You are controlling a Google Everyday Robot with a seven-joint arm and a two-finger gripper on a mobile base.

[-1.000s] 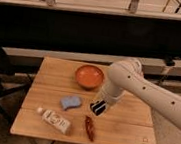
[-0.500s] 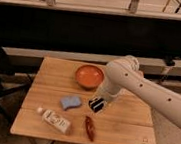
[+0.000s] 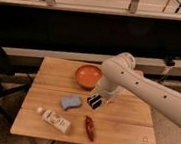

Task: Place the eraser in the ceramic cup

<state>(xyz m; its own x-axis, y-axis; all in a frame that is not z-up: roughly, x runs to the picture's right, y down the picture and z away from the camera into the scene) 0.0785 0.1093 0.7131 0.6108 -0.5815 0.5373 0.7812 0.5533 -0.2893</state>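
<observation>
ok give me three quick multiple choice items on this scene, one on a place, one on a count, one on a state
1. Where is the gripper?
A) just right of the blue pad, camera-side of the ceramic cup
B) inside the cup
C) past the table's left edge

2. How many loose things are on the table?
A) two
B) four
C) six

3. The blue pad is
A) in the cup
B) lying on the table
C) on top of the bottle

Answers: 1 A, it hangs over the wood beside the pad. 2 B, cup, pad, white bottle, red-brown item. 3 B, it sits on bare wood, apart from the cup.
</observation>
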